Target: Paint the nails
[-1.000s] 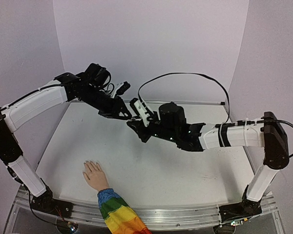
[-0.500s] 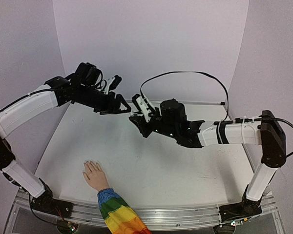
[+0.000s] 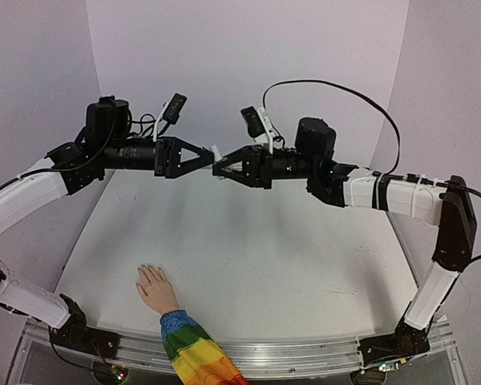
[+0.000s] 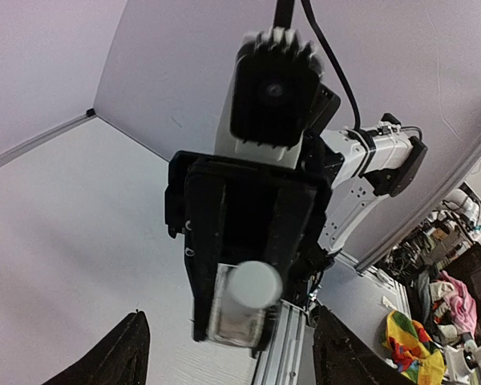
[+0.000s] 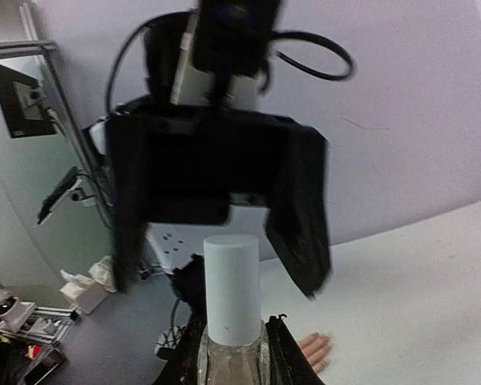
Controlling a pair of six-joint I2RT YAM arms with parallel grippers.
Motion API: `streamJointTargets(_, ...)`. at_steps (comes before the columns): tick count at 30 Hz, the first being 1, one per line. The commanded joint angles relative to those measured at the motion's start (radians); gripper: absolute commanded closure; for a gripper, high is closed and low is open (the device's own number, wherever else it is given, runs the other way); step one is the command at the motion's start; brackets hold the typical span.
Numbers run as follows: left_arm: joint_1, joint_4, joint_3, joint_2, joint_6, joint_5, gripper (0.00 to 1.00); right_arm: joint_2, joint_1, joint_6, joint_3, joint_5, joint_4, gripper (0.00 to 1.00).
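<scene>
The nails point(image 3: 148, 267) tip a small skin-coloured hand point(image 3: 155, 289) with a rainbow sleeve, lying palm down at the table's front left. The hand's fingers point(image 5: 316, 350) also peek in low in the right wrist view. Both arms are raised level, tip to tip above the table's far half. My right gripper point(image 3: 220, 169) point(image 5: 234, 330) is shut on a clear bottle point(image 5: 231, 365) with a white cap point(image 5: 232, 293) point(image 4: 253, 285). My left gripper point(image 3: 208, 157) point(image 4: 228, 314) stands open, one finger either side of the cap's end. Whether it touches the cap I cannot tell.
The white table point(image 3: 248, 265) ends at a metal rail point(image 3: 305, 351) along the front, where the rainbow sleeve point(image 3: 194, 353) hangs over. Lilac walls point(image 3: 248, 72) close in the back and sides. A black cable point(image 3: 337, 88) loops above the right arm.
Both arms have risen from a low, tilted pose to level. My left gripper, shut a second ago, has opened. The right keeps its hold on the bottle.
</scene>
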Motion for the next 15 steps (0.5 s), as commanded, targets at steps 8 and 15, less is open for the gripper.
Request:
streamJointTargets(8, -0.001, 0.119, 0.078, 0.042, -0.008, 0.195, 0.45, 0.056, 0.006, 0.192, 0.096, -0.211, 0.214, 1.0)
streamJointTargets(15, -0.003, 0.132, 0.085, 0.04, -0.007, 0.191, 0.54, 0.063, 0.006, 0.204, 0.093, -0.22, 0.232, 1.0)
